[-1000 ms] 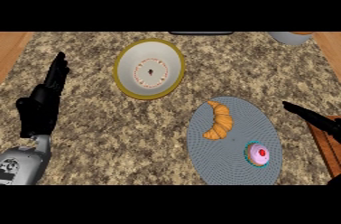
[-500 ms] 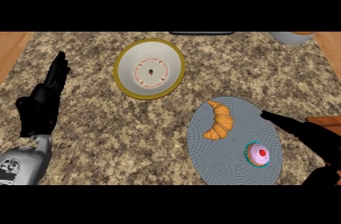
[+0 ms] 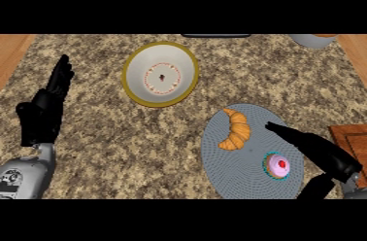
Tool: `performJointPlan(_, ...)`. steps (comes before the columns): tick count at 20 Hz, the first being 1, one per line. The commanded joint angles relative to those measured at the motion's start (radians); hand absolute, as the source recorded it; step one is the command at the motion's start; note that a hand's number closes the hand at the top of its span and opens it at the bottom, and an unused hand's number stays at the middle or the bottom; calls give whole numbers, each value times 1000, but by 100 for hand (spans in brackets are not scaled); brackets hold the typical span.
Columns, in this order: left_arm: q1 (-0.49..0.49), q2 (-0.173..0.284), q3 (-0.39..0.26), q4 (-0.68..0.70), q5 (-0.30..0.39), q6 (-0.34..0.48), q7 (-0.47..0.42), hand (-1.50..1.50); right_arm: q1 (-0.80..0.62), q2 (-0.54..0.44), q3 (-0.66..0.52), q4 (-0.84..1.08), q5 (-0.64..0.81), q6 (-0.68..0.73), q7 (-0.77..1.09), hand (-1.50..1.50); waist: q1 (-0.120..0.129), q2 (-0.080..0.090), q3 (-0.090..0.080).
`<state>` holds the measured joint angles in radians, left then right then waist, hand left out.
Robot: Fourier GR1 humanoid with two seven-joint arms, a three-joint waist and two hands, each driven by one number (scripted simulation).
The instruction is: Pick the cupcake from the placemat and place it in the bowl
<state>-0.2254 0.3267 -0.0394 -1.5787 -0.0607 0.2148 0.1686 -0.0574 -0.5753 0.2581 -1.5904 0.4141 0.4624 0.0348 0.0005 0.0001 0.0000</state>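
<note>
A cupcake point(image 3: 278, 165) with pink icing and a red top sits on the round grey placemat point(image 3: 237, 167) at the lower right. A croissant point(image 3: 236, 129) lies on the same mat, up and left of it. The white bowl point(image 3: 160, 74) with a yellow rim stands at the upper middle of the counter. My right hand point(image 3: 315, 150) comes in from the lower right, open, fingers straight over the mat just right of and above the cupcake, thumb low at the frame's edge. My left hand point(image 3: 44, 111) rests open at the left edge, fingers up.
A wooden board point(image 3: 351, 143) lies at the right edge beside the placemat. A grey cup point(image 3: 314, 39) shows at the top right, and a dark object point(image 3: 215, 35) at the top middle edge. Granite counter lies between bowl and placemat.
My right hand has moved in from the right edge, leftward over the placemat toward the cupcake. The left hand and all objects have stayed put.
</note>
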Motion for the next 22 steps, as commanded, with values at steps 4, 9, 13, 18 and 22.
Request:
performJointPlan(4,-8,-48,12,-22,-58,-20,31,0,-81,140,-3,139,117,3,-17,-150,1,0,0)
performJointPlan(9,33,-53,39,13,-57,-45,-46,0,-27,99,31,114,199,0,-134,150,-1,-1,0)
performJointPlan(13,17,-62,43,-47,-62,-60,39,0,-14,138,36,130,287,-110,-200,150,-1,-1,0)
performJointPlan(18,57,-91,53,-88,-93,-51,12,0,-58,212,-13,203,295,-117,-225,150,1,-1,0)
performJointPlan(22,23,-82,99,-19,-67,-97,-7,0,-36,194,-42,207,316,-136,-320,150,0,0,0)
